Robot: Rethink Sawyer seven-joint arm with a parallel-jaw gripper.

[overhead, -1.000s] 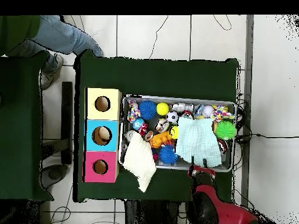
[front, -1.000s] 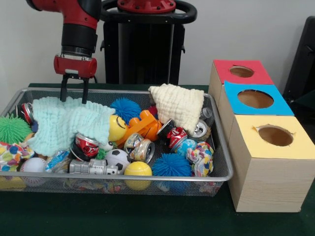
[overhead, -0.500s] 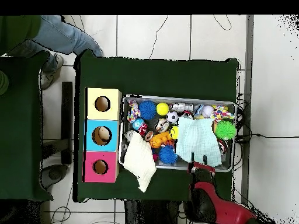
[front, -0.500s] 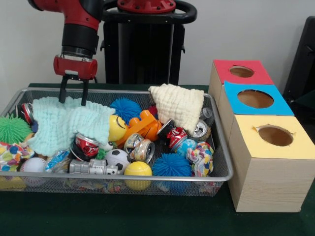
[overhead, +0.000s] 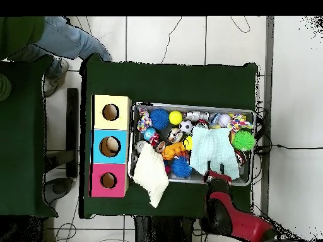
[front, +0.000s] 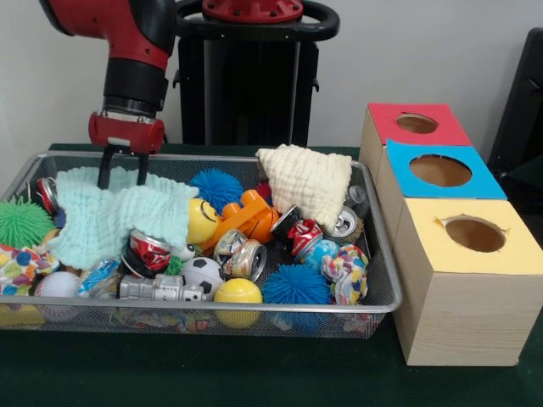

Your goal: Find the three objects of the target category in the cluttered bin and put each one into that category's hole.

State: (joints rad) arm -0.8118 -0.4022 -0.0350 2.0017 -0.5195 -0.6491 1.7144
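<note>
A wire bin [front: 379, 254] is packed with toys. A mint-green cloth [front: 119, 212] covers its left part, and a cream cloth [front: 310, 182] is draped over the far rim. Crushed cans show among the clutter: a red one [front: 150, 250], a silver one [front: 246, 257] and another red one [front: 304, 233]. My gripper [front: 121, 178] hangs open over the mint cloth's far edge, fingertips at the fabric, nothing held. In the overhead view the gripper [overhead: 216, 177] is at the bin's [overhead: 247, 112] near rim, over the mint cloth [overhead: 214, 151].
Three boxes with round holes stand right of the bin: red [front: 445, 127], blue [front: 479, 174], yellow [front: 509, 246]. Spiky blue balls [front: 216, 186], a yellow ball [front: 237, 292], a soccer ball [front: 202, 273] and a green spiky ball [front: 21, 222] fill the bin. A person's leg [overhead: 69, 38] shows at the overhead view's top left.
The gripper has drifted slightly left and a little lower in the front view, closer onto the mint cloth's far edge. Nothing in the bin has moved.
</note>
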